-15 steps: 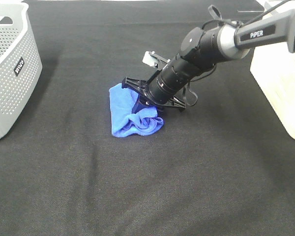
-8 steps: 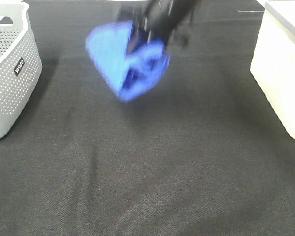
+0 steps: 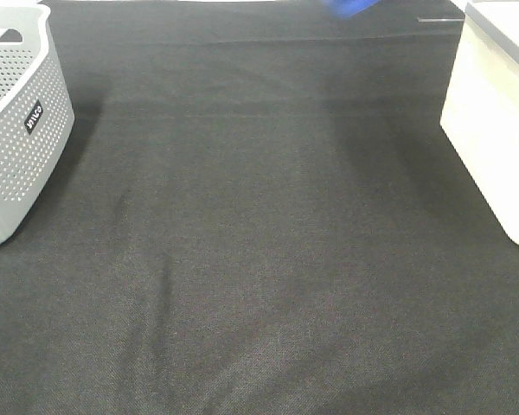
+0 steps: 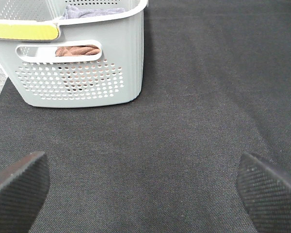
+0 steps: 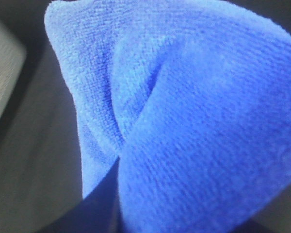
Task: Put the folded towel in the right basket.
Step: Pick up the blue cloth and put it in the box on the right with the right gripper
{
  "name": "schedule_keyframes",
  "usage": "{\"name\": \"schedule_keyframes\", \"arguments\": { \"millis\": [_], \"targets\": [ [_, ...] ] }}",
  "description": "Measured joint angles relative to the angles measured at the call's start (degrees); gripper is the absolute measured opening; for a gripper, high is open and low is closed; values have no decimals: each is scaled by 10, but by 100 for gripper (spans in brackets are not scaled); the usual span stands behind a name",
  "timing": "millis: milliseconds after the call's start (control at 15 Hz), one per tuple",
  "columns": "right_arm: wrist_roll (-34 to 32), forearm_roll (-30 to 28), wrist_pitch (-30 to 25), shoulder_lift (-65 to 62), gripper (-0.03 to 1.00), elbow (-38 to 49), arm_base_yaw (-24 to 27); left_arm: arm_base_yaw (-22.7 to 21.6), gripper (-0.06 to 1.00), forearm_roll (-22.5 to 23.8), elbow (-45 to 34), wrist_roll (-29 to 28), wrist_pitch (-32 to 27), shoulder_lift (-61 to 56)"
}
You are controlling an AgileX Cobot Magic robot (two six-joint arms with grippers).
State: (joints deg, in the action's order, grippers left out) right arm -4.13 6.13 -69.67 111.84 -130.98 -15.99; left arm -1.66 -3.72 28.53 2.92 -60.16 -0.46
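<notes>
The blue folded towel point(image 5: 184, 111) fills the right wrist view, hanging bunched from my right gripper, whose fingers it hides. In the high view only a blue tip of the towel point(image 3: 350, 7) shows at the top edge; the right arm is out of frame. The right basket point(image 3: 497, 112) is a cream-white bin at the right edge. My left gripper point(image 4: 145, 189) is open and empty above the black cloth, its two dark fingertips point(image 4: 17, 187) spread wide.
A grey perforated basket point(image 3: 17, 130) stands at the left; in the left wrist view point(image 4: 77, 73) it holds brown and grey cloths. The black table cloth point(image 3: 259, 259) lies between the baskets.
My right gripper lifted the blue towel off the cloth and carried it up and to the far right, almost out of the high view. The left arm has not moved.
</notes>
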Motion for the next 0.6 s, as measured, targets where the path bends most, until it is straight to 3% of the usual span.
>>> {"name": "schedule_keyframes", "arguments": {
  "millis": [267, 333, 467, 600],
  "targets": [
    [19, -15, 0, -28, 24, -2, 186, 0, 97, 0, 0, 0, 0, 0],
    [19, -15, 0, -28, 24, -2, 186, 0, 97, 0, 0, 0, 0, 0],
    [19, -25, 0, -25, 24, 22, 263, 0, 97, 0, 0, 0, 0, 0],
    [19, -33, -1, -17, 24, 57, 300, 0, 97, 0, 0, 0, 0, 0]
  ]
}}
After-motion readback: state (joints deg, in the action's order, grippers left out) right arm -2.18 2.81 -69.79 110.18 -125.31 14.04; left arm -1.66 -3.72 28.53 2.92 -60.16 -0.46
